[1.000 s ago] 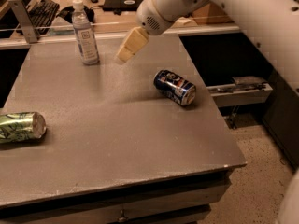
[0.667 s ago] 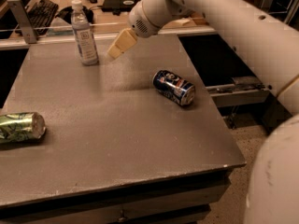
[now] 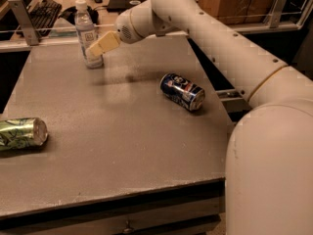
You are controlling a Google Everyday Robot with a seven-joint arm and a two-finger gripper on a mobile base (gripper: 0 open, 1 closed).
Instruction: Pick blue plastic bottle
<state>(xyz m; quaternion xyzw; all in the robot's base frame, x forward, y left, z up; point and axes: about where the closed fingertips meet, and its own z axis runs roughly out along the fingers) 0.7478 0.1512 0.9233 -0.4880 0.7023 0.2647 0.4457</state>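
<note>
The blue plastic bottle (image 3: 86,31) stands upright at the far left of the grey table (image 3: 112,131). It is clear, with a white cap and a white-and-blue label. My gripper (image 3: 96,49) reaches in from the right on the white arm and sits right at the bottle's lower right side, overlapping its lower half. A tan finger (image 3: 103,43) shows in front of the bottle.
A blue soda can (image 3: 182,91) lies on its side right of centre. A green can (image 3: 22,132) lies on its side at the left edge. A keyboard (image 3: 41,9) and dark clutter sit on the desk behind the table.
My gripper has moved left across the table's far side and now reaches the bottle. The bottle and both cans have not moved.
</note>
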